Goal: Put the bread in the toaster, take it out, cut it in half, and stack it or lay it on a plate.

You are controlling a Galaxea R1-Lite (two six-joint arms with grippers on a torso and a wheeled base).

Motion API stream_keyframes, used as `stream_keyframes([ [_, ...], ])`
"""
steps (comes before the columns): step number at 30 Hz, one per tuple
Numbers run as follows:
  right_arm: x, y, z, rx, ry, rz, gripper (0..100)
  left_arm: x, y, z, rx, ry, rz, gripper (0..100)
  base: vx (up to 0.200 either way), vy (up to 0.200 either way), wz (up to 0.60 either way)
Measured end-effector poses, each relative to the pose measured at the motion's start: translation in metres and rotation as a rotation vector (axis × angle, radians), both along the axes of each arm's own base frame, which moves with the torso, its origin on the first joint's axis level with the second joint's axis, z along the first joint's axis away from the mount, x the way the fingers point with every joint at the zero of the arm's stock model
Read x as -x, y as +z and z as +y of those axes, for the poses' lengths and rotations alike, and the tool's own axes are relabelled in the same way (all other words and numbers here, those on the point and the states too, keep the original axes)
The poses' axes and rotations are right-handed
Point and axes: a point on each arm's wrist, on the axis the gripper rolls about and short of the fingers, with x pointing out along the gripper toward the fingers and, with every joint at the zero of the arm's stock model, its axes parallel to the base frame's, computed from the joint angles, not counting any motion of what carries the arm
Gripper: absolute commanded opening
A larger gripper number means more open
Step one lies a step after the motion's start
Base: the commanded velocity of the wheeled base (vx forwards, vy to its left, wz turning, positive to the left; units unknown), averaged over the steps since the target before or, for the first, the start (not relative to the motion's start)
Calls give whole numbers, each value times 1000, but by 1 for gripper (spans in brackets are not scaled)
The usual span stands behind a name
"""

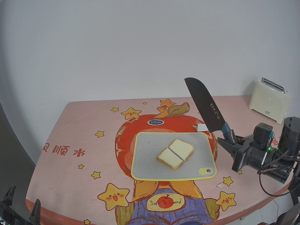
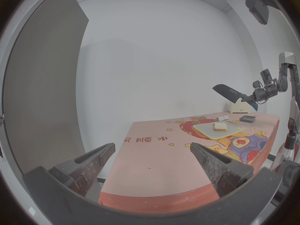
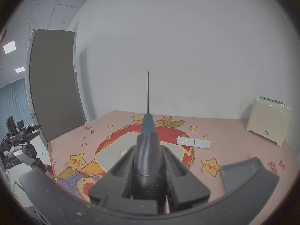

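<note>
Two bread halves [image 1: 170, 158] [image 1: 182, 149] lie side by side on the grey, yellow-rimmed cutting board [image 1: 147, 160], a thin cut line between them. My right gripper [image 1: 229, 139] is shut on the teal handle of a dark-bladed knife [image 1: 206, 105]. It holds the blade up and clear, to the right of the board. From the right wrist the knife [image 3: 148, 94] appears edge-on above the gripper [image 3: 148, 147]. The cream toaster [image 1: 270, 100] stands at the back right. My left gripper [image 2: 152, 146] is open off the table's near left corner, far from the bread [image 2: 220, 126].
A white paper strip [image 1: 202, 127] lies just behind the board's right corner. A dark flat tray [image 2: 247, 118] sits on the table near the right arm. A wall runs close behind the table, and a grey panel [image 2: 40, 94] stands off its left side.
</note>
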Motion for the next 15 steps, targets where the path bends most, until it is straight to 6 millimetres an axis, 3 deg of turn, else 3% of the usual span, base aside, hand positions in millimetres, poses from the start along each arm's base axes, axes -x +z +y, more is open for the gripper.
stream_keyframes([
  [15, -4, 0, -2, 10, -51, -5, 0, 1, -1, 0, 44, 20, -3, 100, 0, 0, 0],
])
